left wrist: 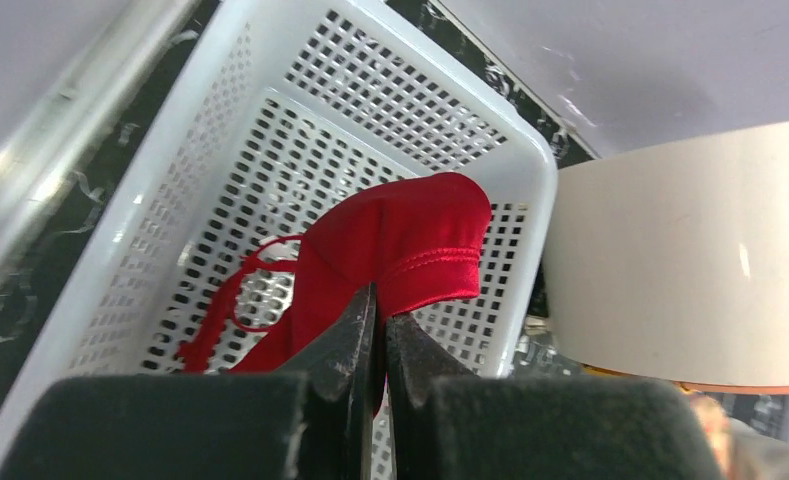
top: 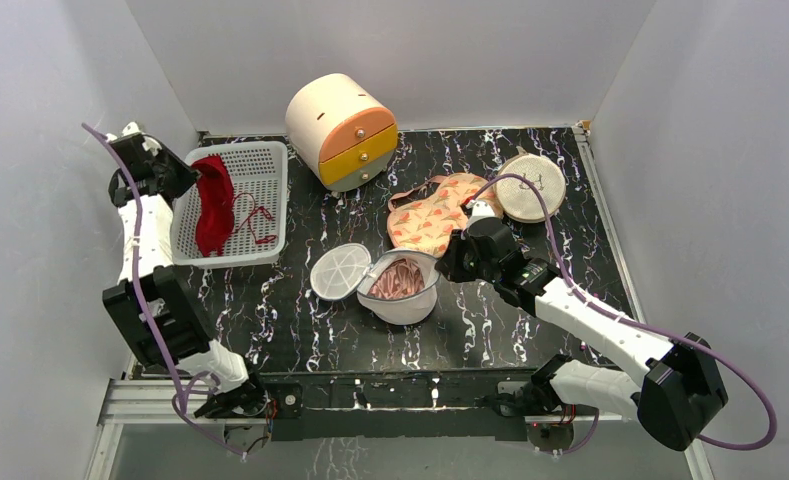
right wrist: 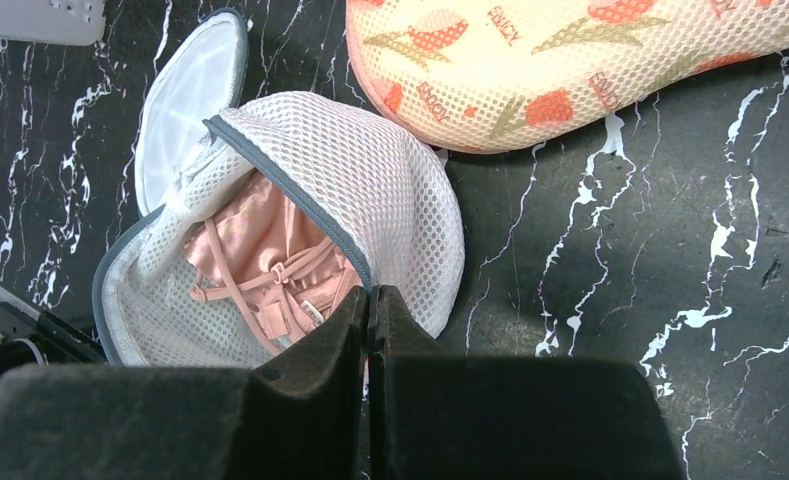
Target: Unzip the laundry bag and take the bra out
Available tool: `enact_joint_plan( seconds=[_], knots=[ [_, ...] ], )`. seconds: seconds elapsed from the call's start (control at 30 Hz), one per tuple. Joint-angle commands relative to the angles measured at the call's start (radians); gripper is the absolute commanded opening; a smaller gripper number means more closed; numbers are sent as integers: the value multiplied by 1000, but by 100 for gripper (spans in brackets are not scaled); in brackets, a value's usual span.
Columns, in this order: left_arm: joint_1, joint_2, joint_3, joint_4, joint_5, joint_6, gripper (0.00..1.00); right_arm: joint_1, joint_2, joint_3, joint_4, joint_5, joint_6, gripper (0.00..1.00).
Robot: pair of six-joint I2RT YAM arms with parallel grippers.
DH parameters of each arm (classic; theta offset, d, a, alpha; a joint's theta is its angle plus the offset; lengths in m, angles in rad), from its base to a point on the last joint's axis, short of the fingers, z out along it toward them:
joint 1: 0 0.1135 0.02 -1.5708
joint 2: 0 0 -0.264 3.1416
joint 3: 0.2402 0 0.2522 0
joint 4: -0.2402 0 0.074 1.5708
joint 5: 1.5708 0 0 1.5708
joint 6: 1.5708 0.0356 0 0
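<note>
White walls close in a black, white-veined worktop (top: 300,330). At far left, the left tool (left wrist: 380,300) hangs over a white perforated basket (top: 270,160), its fingers pressed together on a fold of a red bra (left wrist: 410,240), which trails down into the basket. At the back stands a cream chest (top: 342,130) with orange and yellow drawers. Mid-worktop the bag (right wrist: 390,190) lies unzipped, its round lid (top: 338,271) folded out to the left and a pink bra (right wrist: 270,260) bunched inside. The right tool (right wrist: 368,300) is pressed together at the bag's grey-banded rim, apparently nipping it, though the contact is hidden. Beyond lie a patterned bag (top: 432,215) and, further right, a round beige pouch (top: 530,185).
</note>
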Motion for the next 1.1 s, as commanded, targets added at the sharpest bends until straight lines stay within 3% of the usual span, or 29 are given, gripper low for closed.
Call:
enact_joint_plan(
  seconds=[0.0, 0.2, 0.53, 0.67, 0.8, 1.07],
  knots=[
    [42, 24, -30, 112, 292, -120, 0, -2, 4, 35, 53, -14, -3, 0],
    [43, 22, -74, 160, 437, -181, 0, -2, 30, 43, 57, -26, 1, 0],
    [41, -162, -144, 148, 428, -289, 0, -2, 74, 56, 69, -65, 14, 0],
    [44, -58, -120, 178, 532, -355, 0, -2, 84, 61, 73, -73, 15, 0],
    [44, 109, -37, 81, 560, -269, 0, -2, 85, 60, 86, -79, 21, 0],
    [48, 256, 70, -33, 367, -116, 0, -3, 99, 69, 93, -99, 22, 0]
  ],
)
